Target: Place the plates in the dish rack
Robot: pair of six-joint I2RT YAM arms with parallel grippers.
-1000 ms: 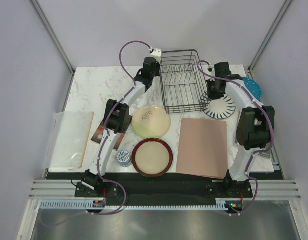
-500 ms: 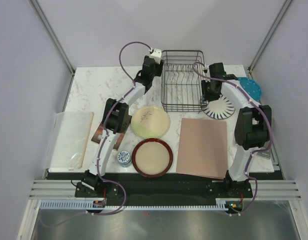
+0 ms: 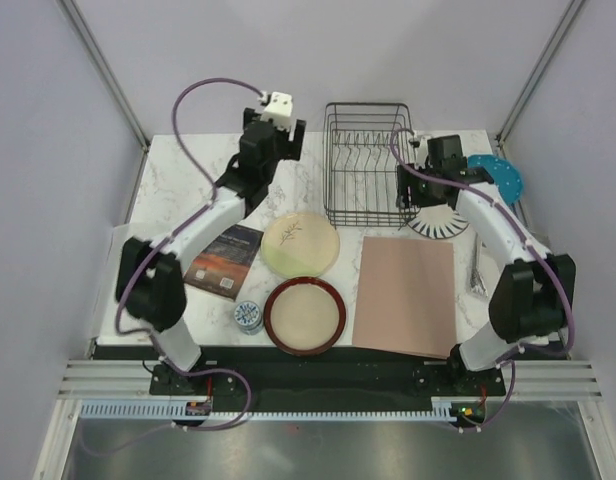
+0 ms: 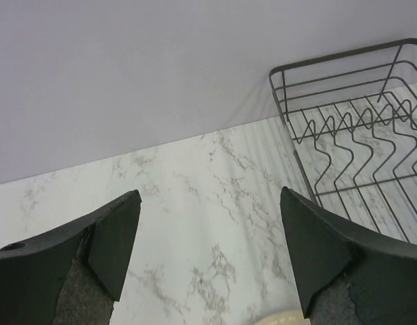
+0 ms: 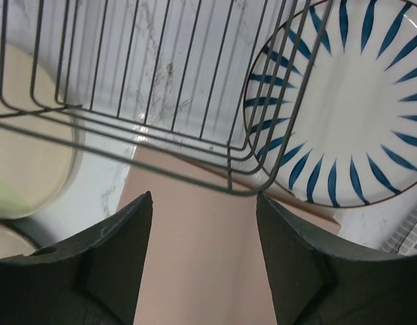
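Part of the striped plate [image 3: 443,222] hides beneath the right arm [image 3: 493,225] from overhead. Right end effector [image 5: 203,206], spread and empty, hangs over the dish rack [image 5: 230,169] corner, that plate just right of it. Left end effector [image 4: 210,203], likewise released, has the rack on its right.

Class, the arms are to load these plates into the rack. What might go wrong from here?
The open right tool hangs at the dish rack's corner wire; advancing may snag and drag the rack.
The striped plate lies flat beside that corner; gripped by its rim, it may slip.
The small cup beside the red-rimmed plate might get knocked.
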